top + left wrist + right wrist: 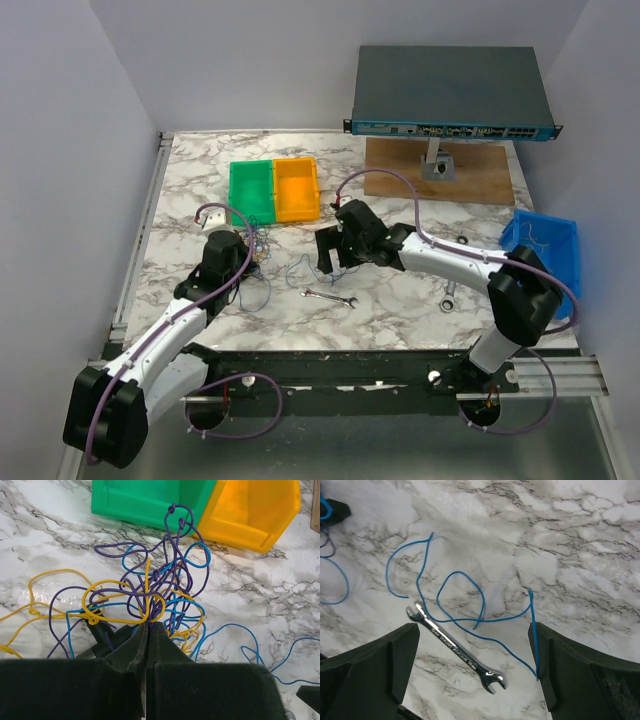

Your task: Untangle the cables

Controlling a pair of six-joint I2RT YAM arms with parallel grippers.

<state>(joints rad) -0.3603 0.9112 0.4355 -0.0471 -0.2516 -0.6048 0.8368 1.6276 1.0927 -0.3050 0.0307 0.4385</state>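
The left gripper is pinched closed on the near side of the cables, with a yellow strand running in between its tips. The tangle lies in the counter's left half, just in front of the green bin and the yellow bin. From it a blue strand trails right, roughly across the middle of the counter. The right gripper is spread wide and grips nothing. Its wrist view alone shows that strand brushing one finger and running beside the wrench. Only the left wrist view resolves the knot's purple, yellow and blue.

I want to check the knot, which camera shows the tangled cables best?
Left wrist view: the cables fill it, blue, yellow and purple strands distinct. The top view shows only a small cluster; the right wrist view, mainly a loose blue strand.
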